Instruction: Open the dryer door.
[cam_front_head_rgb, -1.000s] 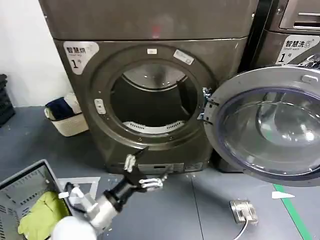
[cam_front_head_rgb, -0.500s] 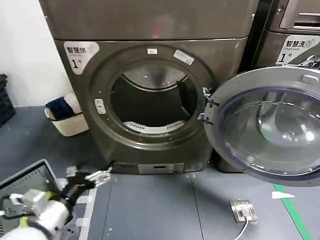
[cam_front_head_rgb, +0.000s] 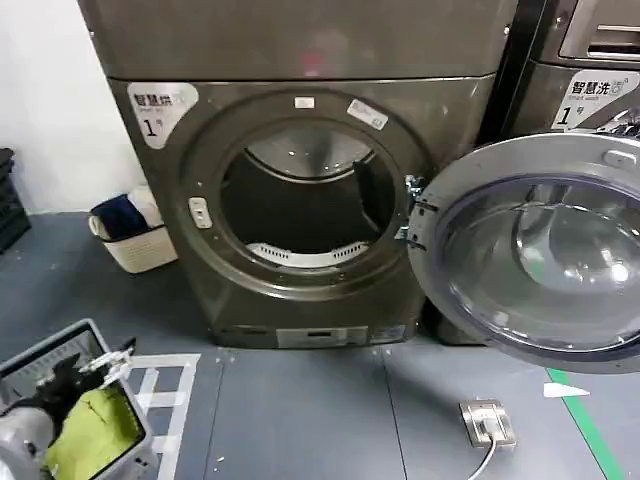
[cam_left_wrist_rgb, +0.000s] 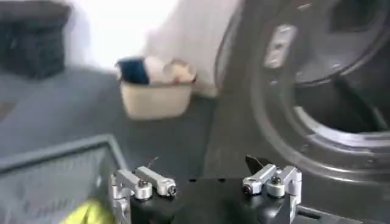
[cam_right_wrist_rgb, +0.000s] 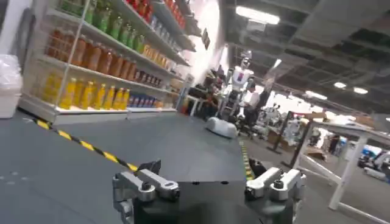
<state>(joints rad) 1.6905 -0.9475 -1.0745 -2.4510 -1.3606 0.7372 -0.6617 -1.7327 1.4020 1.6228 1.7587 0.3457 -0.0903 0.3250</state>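
The door (cam_front_head_rgb: 540, 255) is hanging wide open at right, drum mouth unblocked, while the left gripper (cam_front_head_rgb: 100, 367), fingers spread wide, is hovering near-left over a crate (cam_front_head_rgb: 60, 350); the right gripper (cam_right_wrist_rgb: 207, 185) is gaping too.

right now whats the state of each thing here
dryer door: swung fully open to the right, hinged
drum opening: uncovered, looks empty
left end effector: open, holding nothing, over the grey crate
right end effector: open, holding nothing
grey crate: holds yellow-green cloth

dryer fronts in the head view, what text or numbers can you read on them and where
"智慧烘" over "1" with a small mark: label at the upper left corner of the dryer with the open dryer door.
"智慧洗" over "1": label on the second machine.
Small stickers above the drum opening: too small to read.
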